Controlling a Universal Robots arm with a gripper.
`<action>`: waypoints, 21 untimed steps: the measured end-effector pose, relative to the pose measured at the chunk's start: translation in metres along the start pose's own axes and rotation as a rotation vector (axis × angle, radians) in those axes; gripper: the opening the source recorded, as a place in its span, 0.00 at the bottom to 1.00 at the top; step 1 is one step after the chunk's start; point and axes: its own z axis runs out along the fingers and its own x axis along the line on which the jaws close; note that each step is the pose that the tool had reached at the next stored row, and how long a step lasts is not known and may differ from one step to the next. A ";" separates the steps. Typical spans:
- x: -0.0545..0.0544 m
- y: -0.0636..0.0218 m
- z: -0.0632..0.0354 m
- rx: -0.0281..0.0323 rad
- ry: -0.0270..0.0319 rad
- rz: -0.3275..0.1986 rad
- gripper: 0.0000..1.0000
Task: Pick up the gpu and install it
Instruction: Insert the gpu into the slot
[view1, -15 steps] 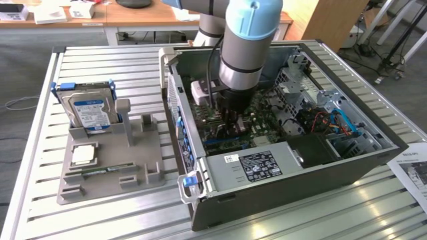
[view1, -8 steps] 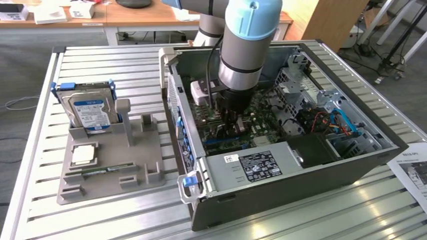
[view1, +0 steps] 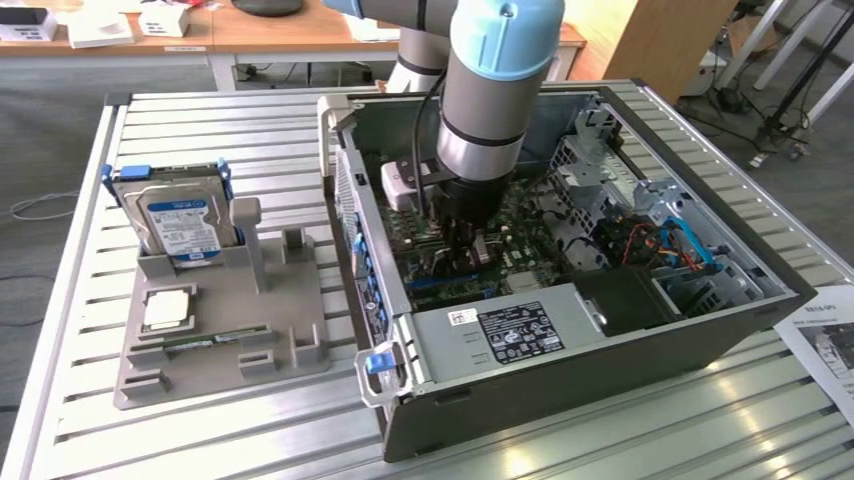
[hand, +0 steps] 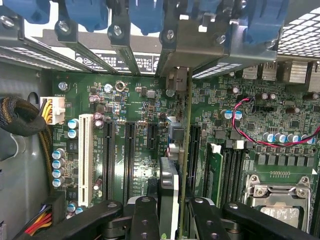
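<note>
The gpu (hand: 186, 130) is seen edge-on in the wrist view. It is a thin board standing upright over the motherboard (hand: 140, 105), with its metal end bracket (hand: 176, 47) at the case's rear slot openings. My gripper (hand: 176, 220) is shut on it, with one black finger (hand: 145, 220) on each side of the card. I cannot tell whether the card's edge sits in its slot. In the exterior view my gripper (view1: 454, 235) reaches down into the open computer case (view1: 694, 330), just above the motherboard (view1: 521, 265).
A grey fixture (view1: 220, 330) on the exterior view's left holds a hard drive with a blue label (view1: 180, 222), a square chip (view1: 167, 308) and a memory stick (view1: 187, 345). Black slots (hand: 107, 160), a white slot (hand: 86, 160), a red-black cable (hand: 250, 125) and the power supply (view1: 521, 335) surround the card.
</note>
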 end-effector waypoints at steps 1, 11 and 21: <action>0.000 0.0000 0.0000 0.0000 -0.0001 0.000 0.28; -0.001 -0.0006 -0.0109 0.0000 -0.0001 0.000 0.42; -0.003 -0.0036 -0.0555 -0.0007 -0.0001 0.000 0.42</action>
